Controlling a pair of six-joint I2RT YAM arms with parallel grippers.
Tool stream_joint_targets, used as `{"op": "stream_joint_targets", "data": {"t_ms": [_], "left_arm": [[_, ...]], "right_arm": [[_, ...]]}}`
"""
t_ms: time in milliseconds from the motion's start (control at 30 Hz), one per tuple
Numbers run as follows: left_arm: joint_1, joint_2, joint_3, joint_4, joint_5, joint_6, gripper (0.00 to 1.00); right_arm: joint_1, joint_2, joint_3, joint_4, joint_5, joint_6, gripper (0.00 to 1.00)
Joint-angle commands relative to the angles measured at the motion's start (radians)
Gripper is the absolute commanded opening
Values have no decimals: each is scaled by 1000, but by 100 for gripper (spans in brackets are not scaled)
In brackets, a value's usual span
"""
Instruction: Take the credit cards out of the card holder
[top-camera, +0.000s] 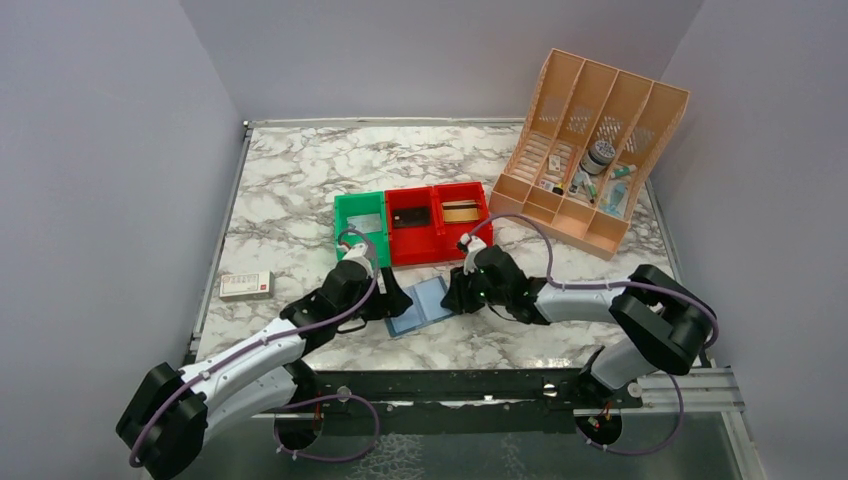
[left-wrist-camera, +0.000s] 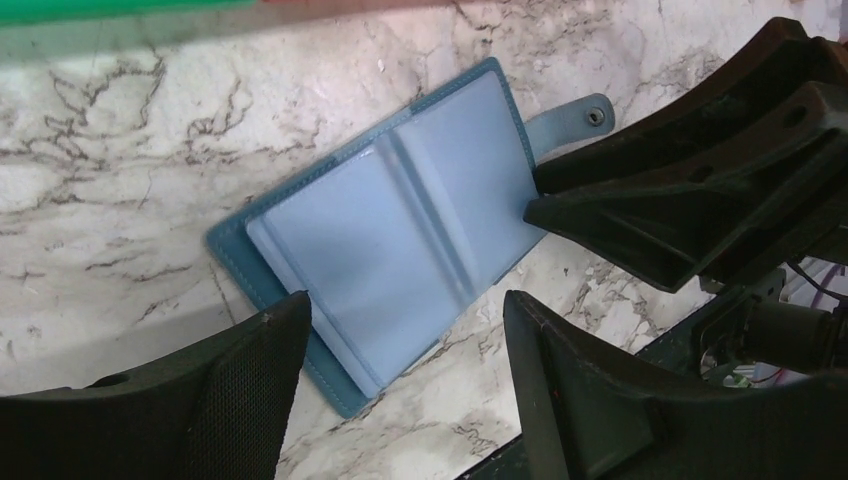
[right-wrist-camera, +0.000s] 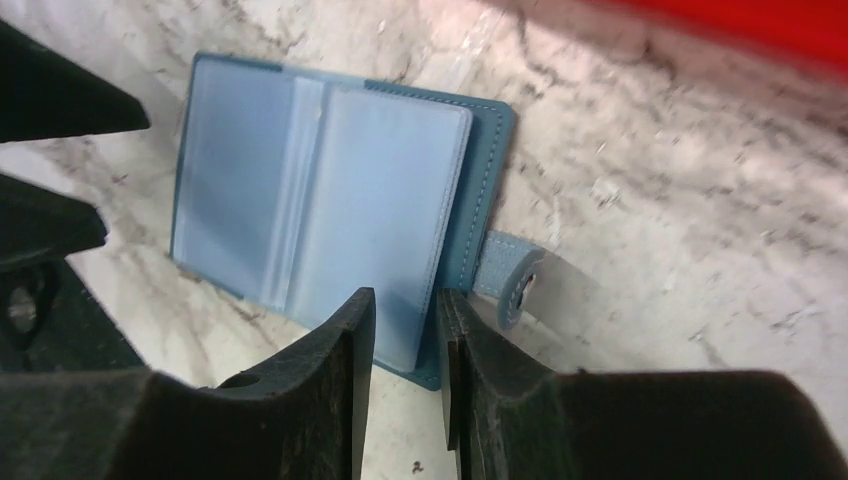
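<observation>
The card holder (top-camera: 420, 305) is a blue wallet lying open and flat on the marble table between my two grippers. Its clear pockets (left-wrist-camera: 400, 230) look empty in both wrist views (right-wrist-camera: 330, 200). My left gripper (left-wrist-camera: 405, 300) is open and empty, low over the wallet's near left corner (top-camera: 392, 298). My right gripper (right-wrist-camera: 405, 295) has only a narrow gap between its jaws, holds nothing, and sits at the wallet's right edge beside the snap strap (right-wrist-camera: 510, 275). A tan-gold credit card (top-camera: 460, 212) lies in the right red bin. A pale grey one (top-camera: 365, 222) lies in the green bin.
A green bin (top-camera: 343, 215) and two joined red bins (top-camera: 438, 250) stand just behind the wallet. A white-and-red flat box (top-camera: 246, 285) lies at the left. A peach file organizer (top-camera: 590, 150) with small items stands at the back right.
</observation>
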Motion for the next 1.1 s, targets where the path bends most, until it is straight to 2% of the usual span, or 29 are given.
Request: {"op": "stream_joint_targets", "data": {"t_ms": [0, 133, 300, 600, 733, 933, 1067], "left_arm": [[-2, -59, -71, 14, 31, -73, 71], [-16, -122, -121, -3, 13, -105, 70], [-24, -133, -110, -15, -7, -105, 70], [-35, 21, -47, -10, -65, -67, 69], [-56, 66, -49, 16, -77, -75, 62], [-85, 86, -80, 110, -34, -93, 38], [-93, 95, -76, 131, -20, -87, 31]], "right_arm": [[18, -12, -123, 121, -138, 152, 30], [21, -10, -208, 240, -140, 246, 30], [21, 2, -215, 257, -132, 275, 31], [21, 27, -181, 238, -129, 275, 32], [21, 34, -167, 240, -137, 279, 32], [21, 33, -137, 261, -154, 307, 32], [20, 33, -117, 272, -163, 327, 32]]}}
